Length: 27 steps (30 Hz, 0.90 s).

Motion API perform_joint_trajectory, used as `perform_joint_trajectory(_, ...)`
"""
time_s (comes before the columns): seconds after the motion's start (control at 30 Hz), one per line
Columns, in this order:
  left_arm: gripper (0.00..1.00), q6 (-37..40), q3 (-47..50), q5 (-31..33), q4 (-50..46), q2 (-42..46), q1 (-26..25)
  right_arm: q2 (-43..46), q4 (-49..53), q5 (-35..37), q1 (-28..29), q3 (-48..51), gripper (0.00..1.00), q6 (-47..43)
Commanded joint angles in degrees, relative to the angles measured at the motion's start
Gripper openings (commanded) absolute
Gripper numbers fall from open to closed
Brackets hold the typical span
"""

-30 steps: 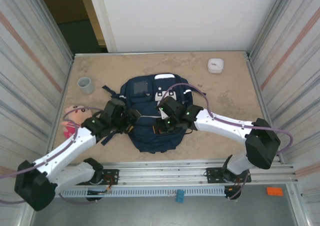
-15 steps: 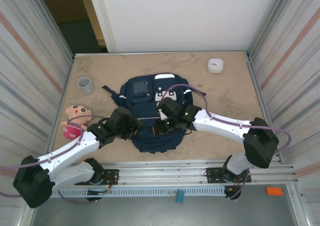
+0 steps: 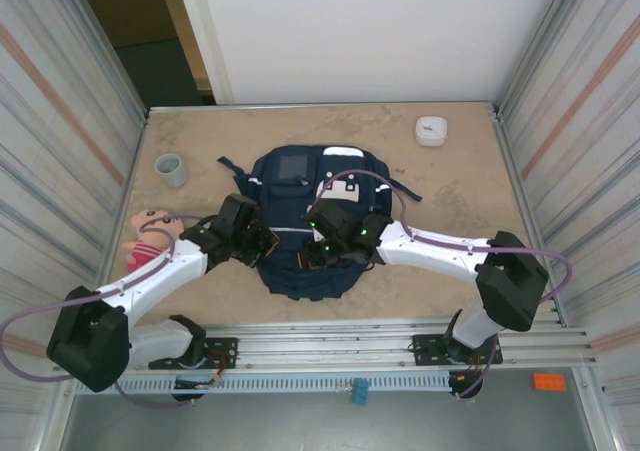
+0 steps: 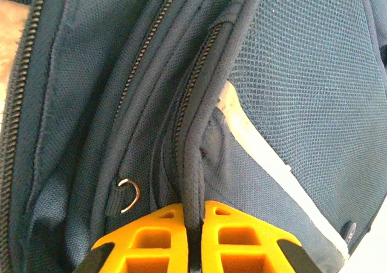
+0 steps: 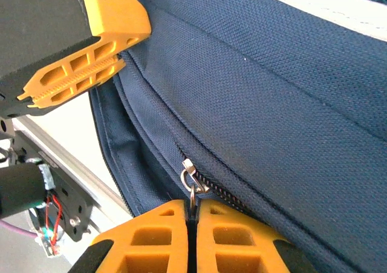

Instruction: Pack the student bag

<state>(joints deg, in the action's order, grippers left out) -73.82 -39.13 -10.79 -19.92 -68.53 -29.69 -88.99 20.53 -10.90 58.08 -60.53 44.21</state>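
- The student bag is the biggest thing here. It lies flat in the middle of the table, white-grey patches toward the top of the frame, front pocket toward the bottom. Can't see inside it at all.
- A grey cup stands upright at mid-left, well apart from the bag. Its inside is too dark to read.
- A small white tub sits in the upper right, lid on, with a pinkish mark on top.
- A plush doll with a pink outfit lies at the left edge, right under the left arm's cable.
- The left gripper sits on the bag's left side, jaws pinched tight on a corded seam running beside a zipper line. A little metal ring sits just left of that seam.
- The right gripper is over the lower middle of the bag, jaws clamped on the zipper pull. In its wrist view the left fingers hang in the upper left, so the two grippers are near each other.
- Versus a second ago, the bag sits a touch higher in the frame and has twisted a bit. One strap now points to the upper left, and another pokes out on the right.
- The cup, tub and doll haven't budged.
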Motion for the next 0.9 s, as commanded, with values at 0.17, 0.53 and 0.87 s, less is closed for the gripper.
perform_joint_trajectory(0.17,0.0,5.4,-4.2,1.9,-1.8,-0.1,2.9,-0.8,1.6,-4.1,0.7,-6.1,0.0,-0.3)
perform_joint_trajectory(0.53,0.48,-7.2,4.8,7.9,-4.5,18.3,-7.4,-1.1,2.9,-5.6,-1.4,-6.0,0.0,-2.6)
perform_joint_trajectory(0.87,0.51,-12.0,7.8,12.1,4.9,16.2,-15.8,-0.1,3.4,-5.5,-2.0,-5.0,0.0,-3.2)
